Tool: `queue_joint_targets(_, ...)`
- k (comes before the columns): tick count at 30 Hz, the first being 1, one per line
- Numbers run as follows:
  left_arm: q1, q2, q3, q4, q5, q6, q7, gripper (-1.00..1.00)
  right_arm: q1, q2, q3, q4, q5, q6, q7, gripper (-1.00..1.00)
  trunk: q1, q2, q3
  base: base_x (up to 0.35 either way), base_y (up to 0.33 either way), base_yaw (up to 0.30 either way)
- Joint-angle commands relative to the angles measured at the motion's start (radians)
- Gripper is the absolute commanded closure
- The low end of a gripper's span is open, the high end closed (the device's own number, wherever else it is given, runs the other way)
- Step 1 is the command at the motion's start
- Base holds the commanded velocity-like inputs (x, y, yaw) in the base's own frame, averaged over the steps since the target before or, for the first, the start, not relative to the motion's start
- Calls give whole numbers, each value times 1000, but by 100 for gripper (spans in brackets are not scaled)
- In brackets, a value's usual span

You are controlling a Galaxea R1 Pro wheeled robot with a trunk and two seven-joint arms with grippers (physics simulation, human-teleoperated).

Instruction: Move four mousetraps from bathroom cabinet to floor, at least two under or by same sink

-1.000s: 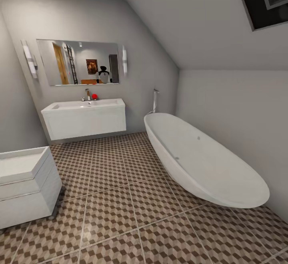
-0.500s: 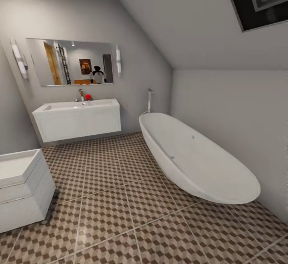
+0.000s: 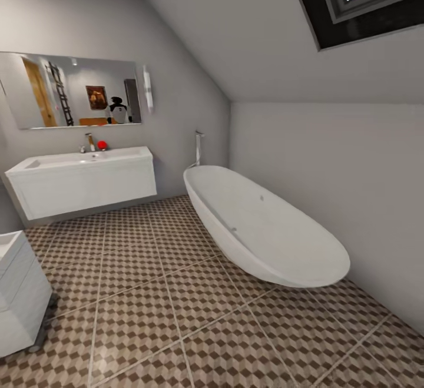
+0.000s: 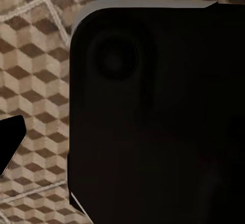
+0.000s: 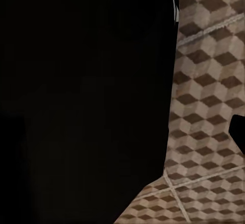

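Note:
The bathroom floor [image 3: 176, 294] spreads ahead in brown, beige and white cube-pattern tiles with pale grout. The mousetraps and the orange-brown cabinet are out of view. In the left wrist view a dark fingertip [image 4: 11, 145] sits at the picture's edge over the tiles [image 4: 35, 81], beside my black body. In the right wrist view another dark fingertip [image 5: 239, 132] sits at the opposite edge over the tiles [image 5: 209, 106]. Each fingertip stands far out to the side, with nothing held.
A white wall-hung sink unit [image 3: 82, 185] with a tap and a small red object [image 3: 102, 145] stands under a mirror [image 3: 70, 90]. A white oval bathtub [image 3: 265, 229] lies along the right wall. A white boxy drawer unit [image 3: 17, 294] is at the left edge.
The whole head picture has slid left, so the camera has turned right. The sink, tub and white unit keep their places in the room.

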Motion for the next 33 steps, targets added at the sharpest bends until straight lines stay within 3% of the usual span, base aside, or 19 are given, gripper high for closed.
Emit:
queue_joint_targets(1,0,0,2,0,5,-3,0,-100,0,0,0,0,1,0,0,-100,0,0,-1,0,0,-274)
queue_joint_targets(33,0,0,1,0,5,-3,0,-100,0,2,-1,0,-7,-39,1,-100,0,0,-1,0,0,-282)
